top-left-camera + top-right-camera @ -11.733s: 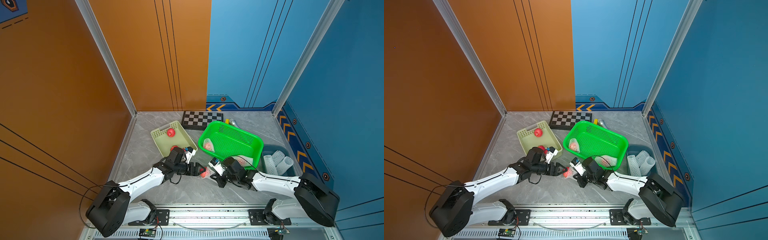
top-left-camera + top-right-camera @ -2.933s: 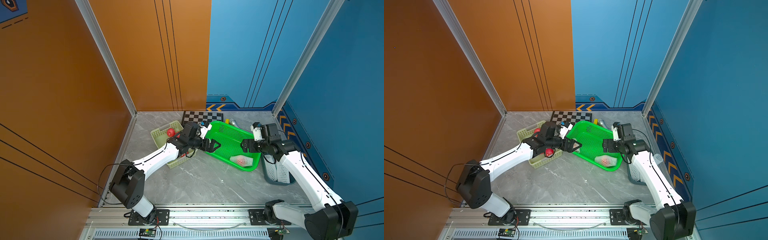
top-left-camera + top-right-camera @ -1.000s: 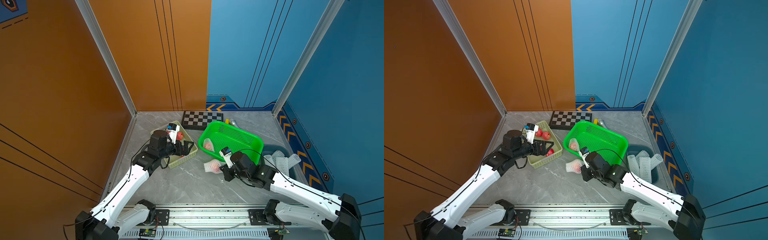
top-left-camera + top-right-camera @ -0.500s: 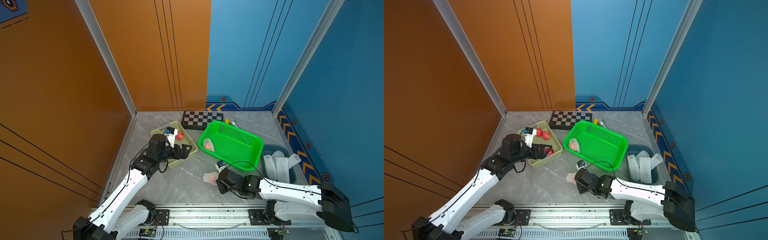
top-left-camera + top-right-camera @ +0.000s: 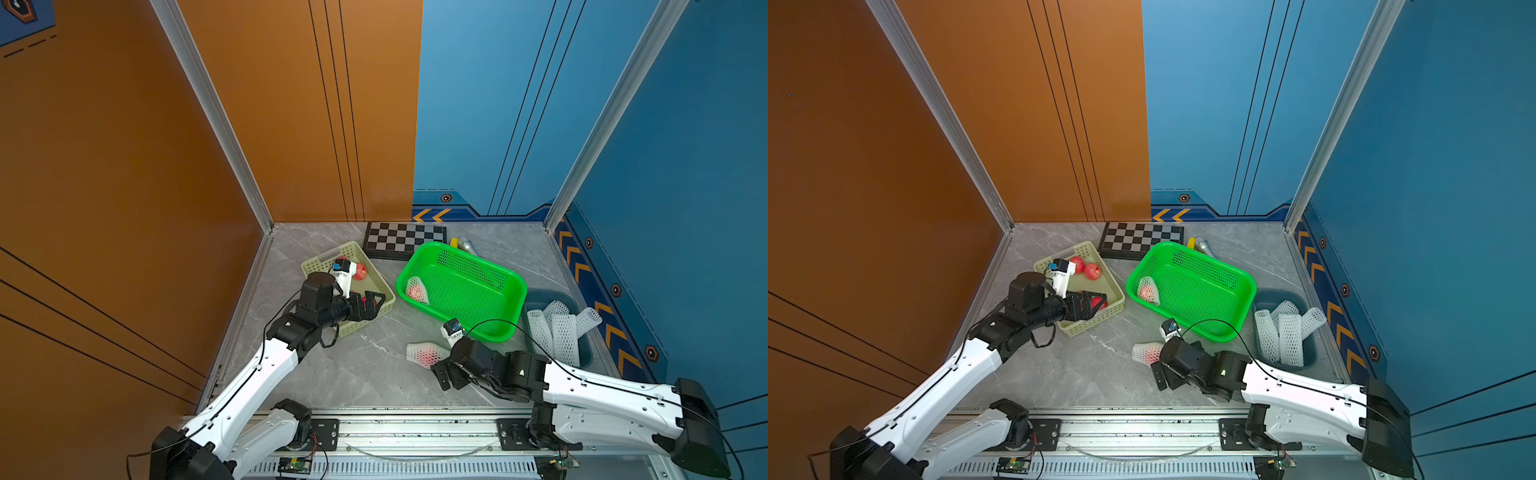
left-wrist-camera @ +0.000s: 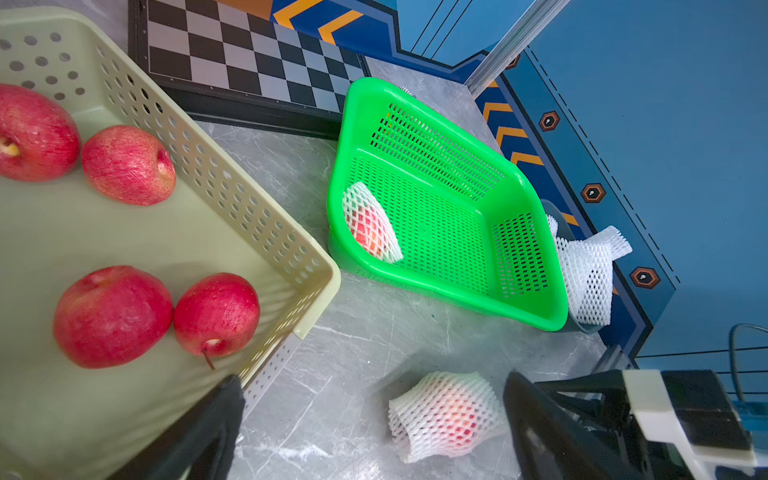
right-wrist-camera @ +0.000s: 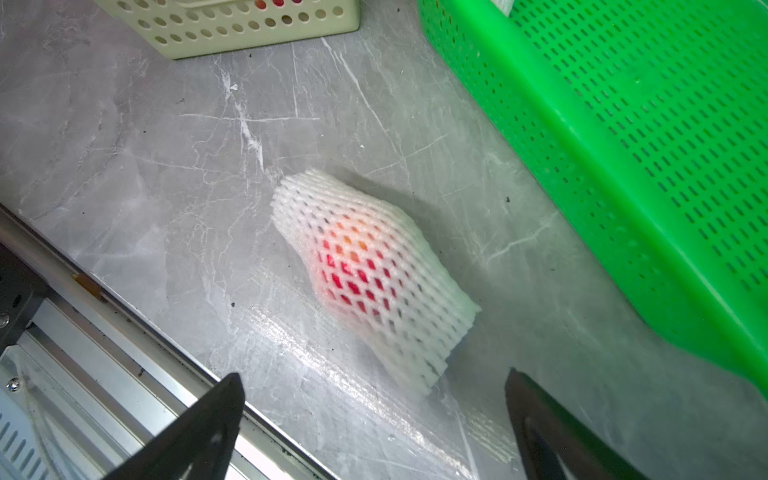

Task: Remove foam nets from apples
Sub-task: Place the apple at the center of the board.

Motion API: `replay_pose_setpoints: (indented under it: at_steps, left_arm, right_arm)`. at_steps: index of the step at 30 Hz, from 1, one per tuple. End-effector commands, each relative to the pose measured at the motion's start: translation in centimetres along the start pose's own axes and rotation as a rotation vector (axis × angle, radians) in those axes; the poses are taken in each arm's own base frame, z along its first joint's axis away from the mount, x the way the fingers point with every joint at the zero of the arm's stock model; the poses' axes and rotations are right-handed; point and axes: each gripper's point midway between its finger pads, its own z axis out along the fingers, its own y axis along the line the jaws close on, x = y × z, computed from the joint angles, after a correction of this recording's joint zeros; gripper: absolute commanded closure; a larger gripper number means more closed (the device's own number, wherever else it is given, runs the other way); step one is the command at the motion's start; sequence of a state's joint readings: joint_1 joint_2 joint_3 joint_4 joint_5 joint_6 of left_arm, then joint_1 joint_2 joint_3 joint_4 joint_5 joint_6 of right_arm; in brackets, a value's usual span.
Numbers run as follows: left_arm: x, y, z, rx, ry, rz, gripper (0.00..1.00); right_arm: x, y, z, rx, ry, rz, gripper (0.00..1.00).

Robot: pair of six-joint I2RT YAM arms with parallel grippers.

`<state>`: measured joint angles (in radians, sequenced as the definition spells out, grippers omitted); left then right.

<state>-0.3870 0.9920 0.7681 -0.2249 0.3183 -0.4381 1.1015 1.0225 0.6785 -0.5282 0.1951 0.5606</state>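
Note:
A foam net with an apple inside [image 5: 426,355] [image 7: 370,270] lies on the grey table in front of the green basket. My right gripper [image 5: 442,376] [image 7: 372,374] is open just on the near side of it, holding nothing. A second netted apple [image 5: 415,290] [image 6: 370,224] leans in the green basket's left corner. Several bare red apples [image 6: 112,316] [image 5: 1092,271] lie in the beige basket. My left gripper [image 5: 372,305] [image 6: 372,376] hangs open and empty over that basket's near right corner.
The green basket [image 5: 505,286] stands at centre right. The beige basket [image 5: 328,257] is left of it. A dark blue bin [image 5: 584,347] at the right holds several empty nets [image 5: 557,328]. A chessboard [image 5: 405,241] lies at the back. The metal rail [image 7: 124,328] runs close in front of the right gripper.
My right gripper has opened and let the netted apple go onto the table, having drawn up and to the right. The left gripper has moved up and back over the beige basket.

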Motion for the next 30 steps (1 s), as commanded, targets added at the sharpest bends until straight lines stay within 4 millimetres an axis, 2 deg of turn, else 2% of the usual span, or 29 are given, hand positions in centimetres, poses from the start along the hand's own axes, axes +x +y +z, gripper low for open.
replay_pose_setpoints:
  at_steps: [1,3,6,9,15,19,22,30]
  left_arm:
    - [-0.2,-0.4,0.1,0.03,-0.006,0.002,0.02]
    - [-0.2,-0.4,0.1,0.032,-0.006,0.001,0.02]
    - [-0.3,-0.5,0.0,0.035,-0.01,0.003,0.02]
    - [-0.3,-0.5,-0.1,0.035,-0.012,0.005,0.02]
    - [-0.3,-0.4,-0.1,0.035,-0.012,0.006,0.02]
    - [-0.4,-0.3,-0.1,0.03,-0.014,0.006,0.02]
    - [-0.4,-0.2,0.1,0.032,-0.007,0.003,0.02]
    - [-0.3,-0.2,0.5,0.045,0.014,-0.01,0.02]
  right_arm:
    - [0.9,-0.4,0.7,-0.034,0.13,-0.08,0.0]
    - [0.7,-0.1,1.5,-0.044,0.164,-0.127,0.0]
    - [0.4,1.3,2.2,-0.093,0.195,-0.239,0.0]
    - [1.0,2.2,3.1,-0.116,0.256,-0.324,0.0]
    - [1.2,0.4,5.2,0.01,0.323,-0.371,0.0]
    - [2.0,-0.6,6.5,0.053,0.349,-0.361,0.01]
    - [1.8,-0.5,6.8,0.053,0.34,-0.357,0.14]
    - [1.8,-0.6,7.7,0.067,0.345,-0.33,0.58]
